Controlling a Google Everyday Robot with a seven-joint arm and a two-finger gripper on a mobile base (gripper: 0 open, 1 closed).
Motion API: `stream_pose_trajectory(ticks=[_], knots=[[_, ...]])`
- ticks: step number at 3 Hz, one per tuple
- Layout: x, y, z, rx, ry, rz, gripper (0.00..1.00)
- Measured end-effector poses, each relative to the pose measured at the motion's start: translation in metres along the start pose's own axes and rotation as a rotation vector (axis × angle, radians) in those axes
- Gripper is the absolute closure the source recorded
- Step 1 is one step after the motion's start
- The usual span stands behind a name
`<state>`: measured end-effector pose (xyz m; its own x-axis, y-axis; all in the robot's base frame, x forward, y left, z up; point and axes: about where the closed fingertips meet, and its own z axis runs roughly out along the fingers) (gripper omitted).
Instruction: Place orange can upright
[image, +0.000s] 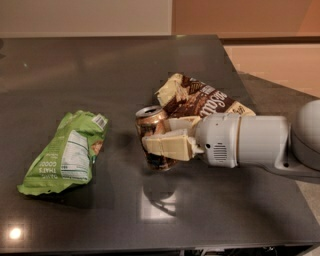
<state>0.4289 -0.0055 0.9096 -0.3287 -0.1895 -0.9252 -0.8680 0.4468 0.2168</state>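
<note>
The orange can (151, 121) has a coppery body and a silver top. It is held nearly upright just above the dark table (100, 65), just left of a brown-and-cream snack bag (200, 100). My gripper (156, 134) reaches in from the right on a white arm (250, 142). Its cream fingers (167, 146) are closed on the can's sides, one in front and one behind. The can's lower part is partly hidden by the near finger.
A green snack bag (67, 152) lies flat at the left. The table's right edge (240, 85) runs close behind the brown bag, with floor beyond it. The front edge is near the bottom of the view.
</note>
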Motion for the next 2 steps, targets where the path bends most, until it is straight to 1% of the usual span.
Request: stream_pose_trajectory(ticks=[1,2], knots=[[0.0004,0.0137,0.0085,-0.076,-0.048,-0.086,1.00],[0.0055,0.0195,0.0124,-0.109,-0.063,-0.134,1.00]])
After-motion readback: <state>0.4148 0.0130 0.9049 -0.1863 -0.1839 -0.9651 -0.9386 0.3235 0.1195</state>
